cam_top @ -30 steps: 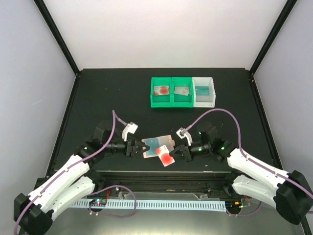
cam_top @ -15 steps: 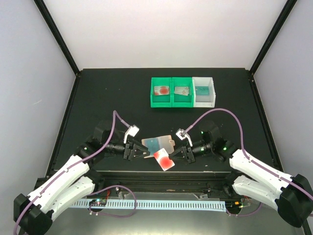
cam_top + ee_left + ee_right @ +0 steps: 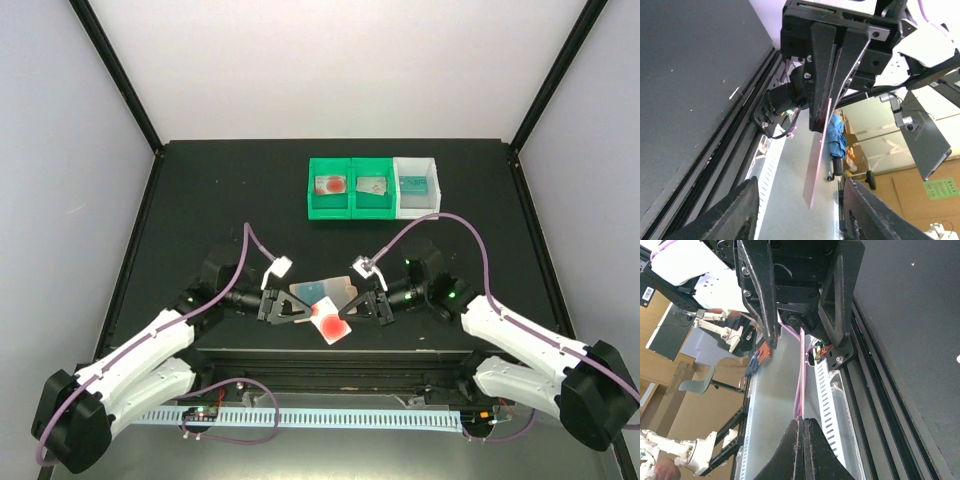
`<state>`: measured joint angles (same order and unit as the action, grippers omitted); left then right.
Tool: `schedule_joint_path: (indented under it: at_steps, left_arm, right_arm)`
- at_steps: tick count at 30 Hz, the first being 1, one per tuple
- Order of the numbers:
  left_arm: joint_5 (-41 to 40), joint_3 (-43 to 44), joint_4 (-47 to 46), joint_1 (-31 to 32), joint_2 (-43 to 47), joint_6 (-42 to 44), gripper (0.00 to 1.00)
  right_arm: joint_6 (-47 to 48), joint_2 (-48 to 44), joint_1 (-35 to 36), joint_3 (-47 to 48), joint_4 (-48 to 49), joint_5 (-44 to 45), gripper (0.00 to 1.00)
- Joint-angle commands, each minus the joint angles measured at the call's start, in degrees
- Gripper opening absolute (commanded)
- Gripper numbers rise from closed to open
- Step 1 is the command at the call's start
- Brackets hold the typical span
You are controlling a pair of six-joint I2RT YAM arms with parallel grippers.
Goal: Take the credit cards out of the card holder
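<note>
Holder: flat peach-orange bifold card holder with pale blue pocket panels [image 3: 322,291], near the front of the black table [image 3: 200,200], between both grippers. Card: thin pale card with red blotch [image 3: 333,324], outside the holder, just beside it, pinched flat at one end by the right gripper [image 3: 353,310]. Left gripper [image 3: 298,311]: fingers spread either side of the card's free end, not touching.

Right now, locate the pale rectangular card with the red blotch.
Top view, low centre: the red-blotch card is just below the flat peach-orange card holder, between the left claw and the shut right claw, which pinches its right edge.
</note>
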<state>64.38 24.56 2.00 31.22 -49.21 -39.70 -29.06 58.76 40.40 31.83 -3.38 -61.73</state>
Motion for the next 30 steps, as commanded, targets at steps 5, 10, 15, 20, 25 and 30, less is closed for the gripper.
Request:
schedule_joint_path:
  at_steps: [5, 10, 15, 20, 25, 30]
  left_arm:
    - [2.6, 0.2, -5.3, 0.2, 0.0, -0.7, 0.22]
    - [2.4, 0.0, -6.9, 0.2, 0.2, -1.6, 0.02]
    - [0.5, 0.0, -7.0, 0.2, 0.4, -2.7, 0.01]
    - [-4.1, -0.2, -8.7, 0.1, 3.0, -6.2, 0.01]
    - [-11.8, 0.2, -9.0, 0.1, 5.5, -10.6, 0.02]
    - [-23.8, -1.5, -9.4, 0.0, 9.2, -17.1, 0.02]
  right_arm:
    - [-2.7, 1.1, -0.2, 2.1, 4.4, -2.3, 0.01]
    - [-3.3, 1.9, -0.2, 2.0, 4.8, -1.1, 0.01]
    - [-5.4, 1.6, -0.2, 1.1, 5.7, 3.3, 0.08]
    - [-13.3, 0.1, -0.2, -2.2, 13.2, 11.1, 0.30]
    - [-24.1, -0.2, -0.2, -6.5, 24.1, 16.6, 0.52]
    - [-31.5, -1.1, -0.2, -9.7, 34.4, 20.8, 0.64]
